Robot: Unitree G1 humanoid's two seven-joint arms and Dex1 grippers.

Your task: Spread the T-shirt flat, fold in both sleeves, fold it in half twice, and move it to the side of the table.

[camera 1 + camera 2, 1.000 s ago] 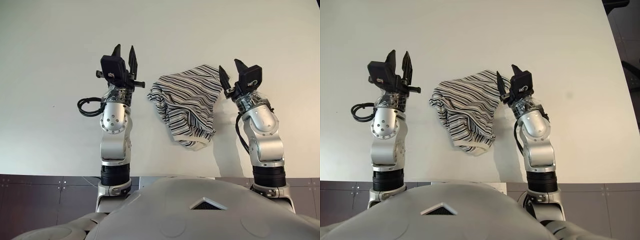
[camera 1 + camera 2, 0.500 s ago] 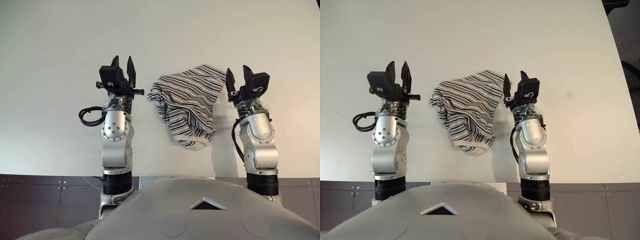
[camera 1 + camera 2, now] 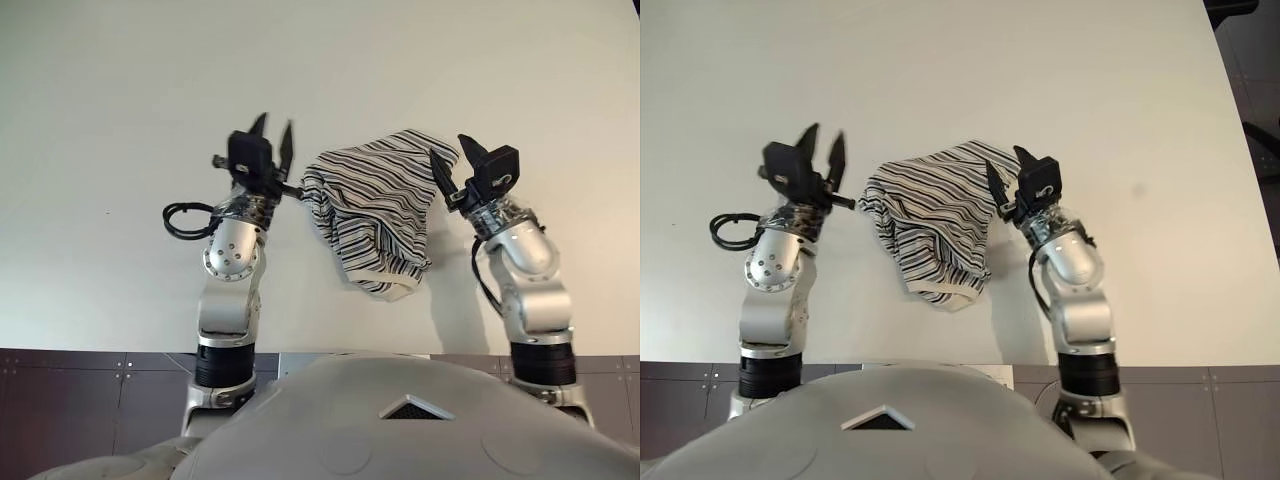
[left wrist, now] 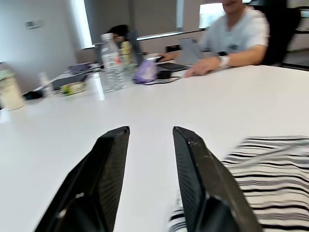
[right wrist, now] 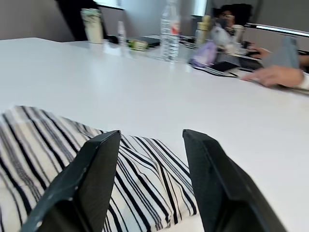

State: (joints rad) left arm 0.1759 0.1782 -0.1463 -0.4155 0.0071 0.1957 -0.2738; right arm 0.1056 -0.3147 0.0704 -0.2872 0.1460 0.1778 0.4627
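White surface [image 3: 120, 90] runs wide under both arms, and at its far side stand a clear bottle [image 4: 112, 63] and a pale cup [image 5: 90, 25] among other small clutter. At the left, a black cable [image 3: 185, 218] loops out beside the left arm's wrist. The left jaws are spread, tips pointing to the far side, just beside the left edge of the T-shirt [image 3: 375, 200]; whether they touch the cloth cannot be told. The T-shirt, striped dark on white, lies crumpled in a loose heap in the middle of the surface between the two arms, its pale hem toward the near side. At the right, the right jaws are spread and tilted leftward at the heap's far right corner, with striped cloth lying below them.
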